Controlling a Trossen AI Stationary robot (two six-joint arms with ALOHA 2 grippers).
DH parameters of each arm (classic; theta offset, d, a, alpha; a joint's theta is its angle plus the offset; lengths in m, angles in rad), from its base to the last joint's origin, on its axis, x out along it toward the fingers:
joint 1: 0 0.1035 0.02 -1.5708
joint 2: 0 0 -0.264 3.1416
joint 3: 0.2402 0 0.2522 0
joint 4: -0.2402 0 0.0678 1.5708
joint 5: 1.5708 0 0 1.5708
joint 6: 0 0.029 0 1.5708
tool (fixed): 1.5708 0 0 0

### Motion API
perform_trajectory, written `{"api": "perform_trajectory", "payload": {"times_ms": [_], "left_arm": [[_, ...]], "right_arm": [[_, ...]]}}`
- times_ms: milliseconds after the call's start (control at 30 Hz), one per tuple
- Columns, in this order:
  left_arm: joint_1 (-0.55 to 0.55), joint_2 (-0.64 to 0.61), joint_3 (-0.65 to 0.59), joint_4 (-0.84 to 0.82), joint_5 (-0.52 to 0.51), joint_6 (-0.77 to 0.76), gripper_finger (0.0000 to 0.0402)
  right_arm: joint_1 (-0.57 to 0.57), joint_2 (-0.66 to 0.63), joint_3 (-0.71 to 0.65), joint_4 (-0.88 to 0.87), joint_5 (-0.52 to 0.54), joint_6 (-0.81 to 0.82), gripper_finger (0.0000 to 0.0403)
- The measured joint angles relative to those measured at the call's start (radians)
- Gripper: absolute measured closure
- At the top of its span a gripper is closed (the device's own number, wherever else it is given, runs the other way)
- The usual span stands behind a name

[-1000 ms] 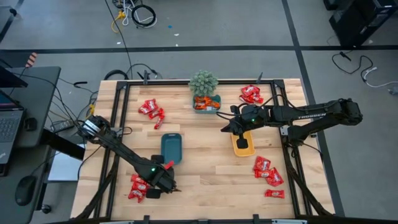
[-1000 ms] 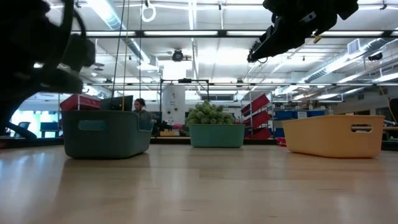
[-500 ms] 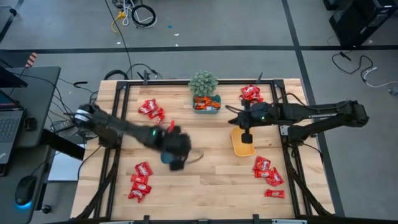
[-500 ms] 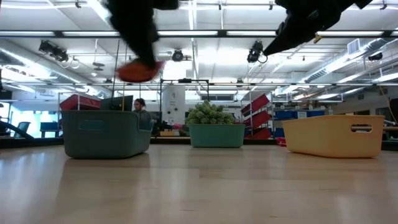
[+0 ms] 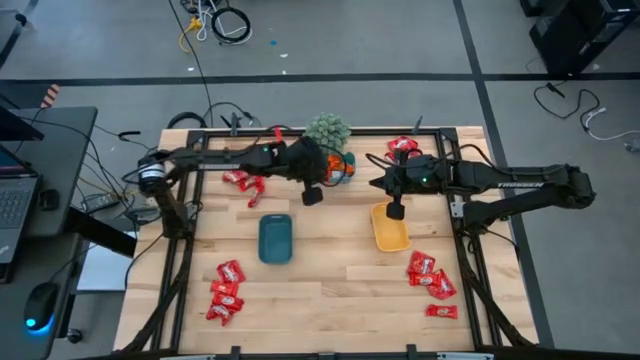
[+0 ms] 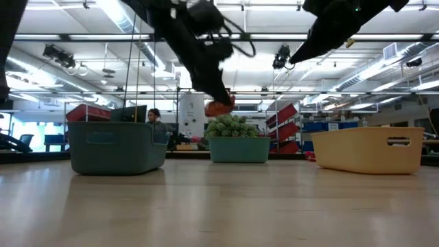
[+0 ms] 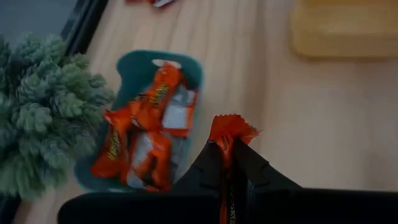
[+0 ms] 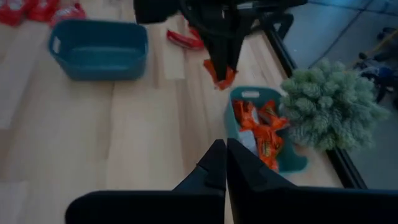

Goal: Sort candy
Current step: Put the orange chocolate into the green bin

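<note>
My left gripper (image 5: 312, 194) hangs over the table just on the near side of the small teal tray (image 5: 333, 171), shut on an orange candy (image 7: 231, 129). That tray holds several orange candy packets (image 7: 148, 134) and stands in front of the green plant (image 5: 328, 132). The low view shows the held candy (image 6: 219, 107) well above the table. My right gripper (image 5: 396, 211) is shut and holds nothing, above the far end of the yellow tray (image 5: 391, 230). The larger teal tray (image 5: 275, 239) stands at mid-table. My left gripper pinches the orange candy between its two fingers; the wrapper's crimped end (image 7: 233, 126) sticks out past the fingertips. The fingers come slanting down from the table's left. The candy is lifted clear of the table and of the tray.
Red candy lies in piles at the far left (image 5: 243, 178), far right (image 5: 404, 150), near left (image 5: 225, 292) and near right (image 5: 431, 278). Bare wood shows between the two larger trays and along the near edge.
My left gripper has swung from the near-left candy pile, rising, toward the far edge and the right, past the larger teal tray to the small tray by the plant, carrying the orange candy lifted clear. My right gripper has drifted slightly toward the far edge, still shut.
</note>
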Motion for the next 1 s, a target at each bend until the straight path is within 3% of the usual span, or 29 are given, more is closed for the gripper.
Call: {"api": "perform_trajectory", "payload": {"times_ms": [300, 600, 800, 1000], "left_arm": [[0.101, 0.171, 0.083, 0.127, 0.003, 0.111, 0.0395], [0.138, 0.283, 0.174, 0.045, 0.042, 0.143, 0.0387], [0.132, 0.275, 0.174, 0.044, 0.0, 0.273, 0.0339], [0.116, 0.273, 0.182, 0.051, -0.002, 0.286, 0.0266]], "right_arm": [[-0.063, 0.045, 0.0, 0.029, 0.0, 0.004, 0.0402], [-0.099, 0.092, 0.0, 0.051, 0.006, 0.04, 0.0402], [-0.118, 0.092, 0.0, 0.047, 0.007, 0.072, 0.04], [-0.124, 0.092, 0.0, 0.046, 0.007, 0.068, 0.0393]]}}
